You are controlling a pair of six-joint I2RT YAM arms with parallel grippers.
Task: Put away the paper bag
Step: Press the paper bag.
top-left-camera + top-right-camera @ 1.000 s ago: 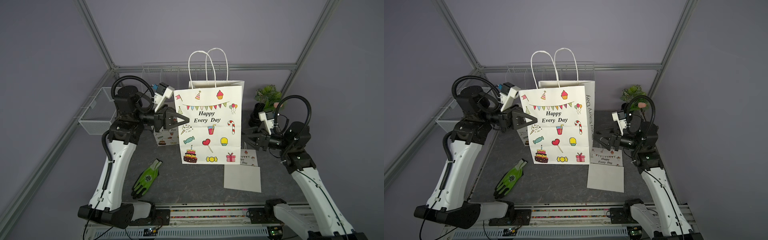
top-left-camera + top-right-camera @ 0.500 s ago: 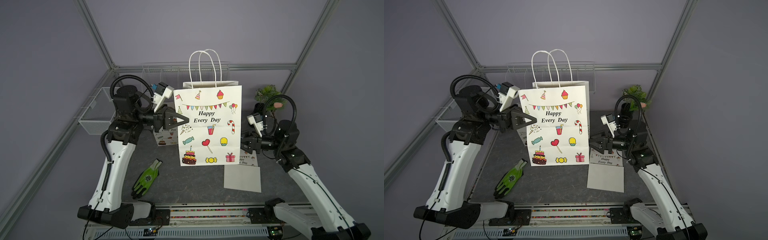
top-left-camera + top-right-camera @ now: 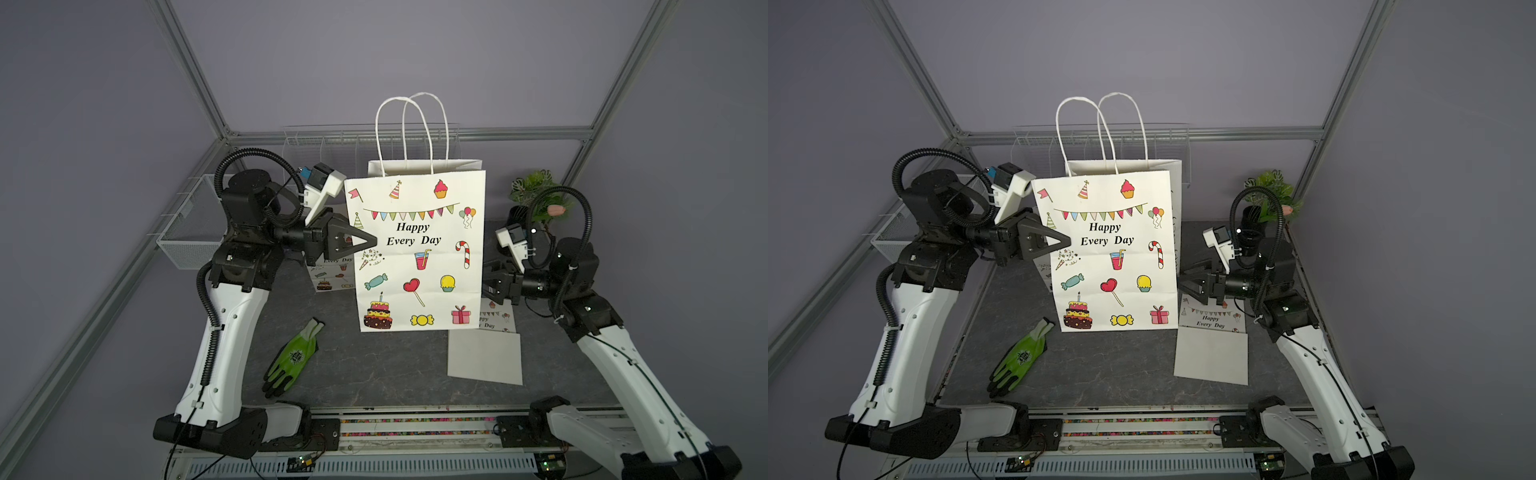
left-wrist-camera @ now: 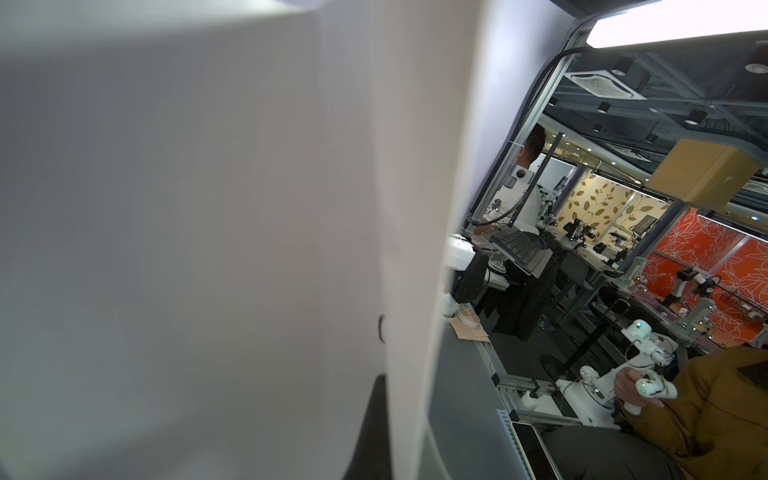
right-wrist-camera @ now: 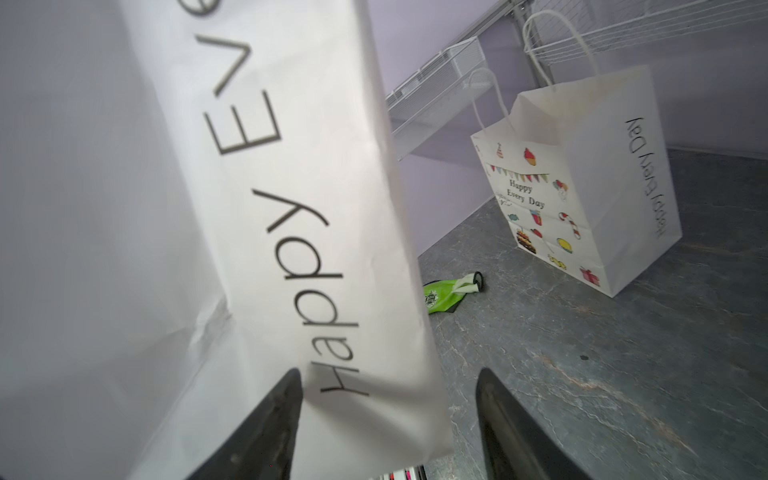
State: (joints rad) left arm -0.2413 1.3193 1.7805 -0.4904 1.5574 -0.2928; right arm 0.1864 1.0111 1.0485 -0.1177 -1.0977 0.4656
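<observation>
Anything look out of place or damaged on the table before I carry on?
Only the green glove, lying loose on the table near the upright paper bag; it has no part in this job. No tear or spill shows.

We are in a robotics lab: an aluminium frame (image 3: 519, 134) with purple walls (image 3: 415, 50) encloses the grey surface (image 3: 374, 365). Beyond the frame, the left wrist view shows a man (image 4: 524, 208) at a keyboard (image 4: 517, 245), more robot arms (image 4: 690, 284) and ceiling lights (image 4: 673, 25).

A green glove (image 3: 293, 359) lies on the table (image 3: 374, 370); a potted plant (image 3: 534, 193) stands behind.
</observation>
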